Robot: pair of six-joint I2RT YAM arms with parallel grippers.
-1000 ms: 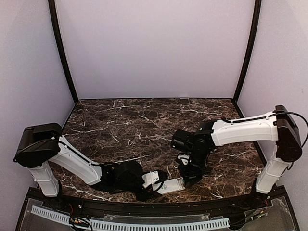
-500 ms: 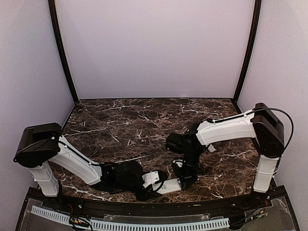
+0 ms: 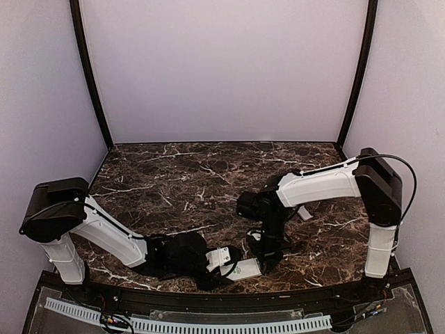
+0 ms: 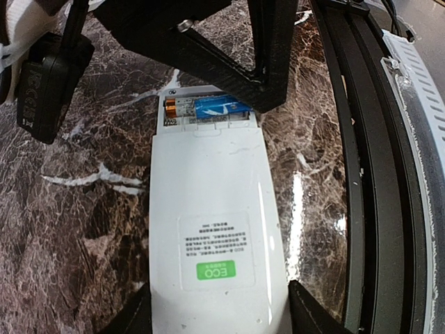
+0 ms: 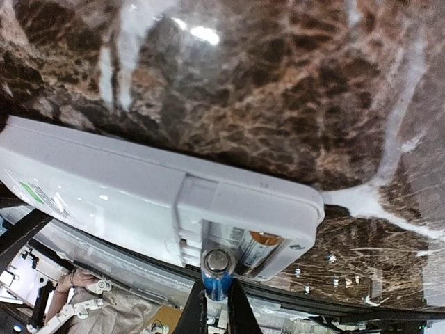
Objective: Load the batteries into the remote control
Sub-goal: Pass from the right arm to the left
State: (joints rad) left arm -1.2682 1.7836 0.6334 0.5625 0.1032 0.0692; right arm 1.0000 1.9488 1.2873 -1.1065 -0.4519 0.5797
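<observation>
The white remote control (image 4: pixel 215 229) lies back up near the table's front edge, a green sticker on it. My left gripper (image 4: pixel 219 316) is shut on its near end, one finger on each long side. At the far end the battery compartment stands uncovered, and a blue battery (image 4: pixel 219 108) with an orange tip lies in it. My right gripper (image 5: pixel 217 296) is shut on a second blue battery (image 5: pixel 217 277), seen end on, its metal end touching the compartment's edge beside the lying battery (image 5: pixel 261 249). From above, the right gripper (image 3: pixel 268 259) hangs over the remote control (image 3: pixel 245 268).
A small pale flat piece (image 3: pixel 304 214) lies on the marble table (image 3: pixel 181 174) behind the right arm. A black rail (image 4: pixel 361 174) runs along the table's front edge, close to the remote's side. Purple walls close in the back and both sides.
The right arm's elbow and forearm have swung left and inward, and its gripper has shifted slightly left over the remote's open end. The left arm and the remote have not moved.
</observation>
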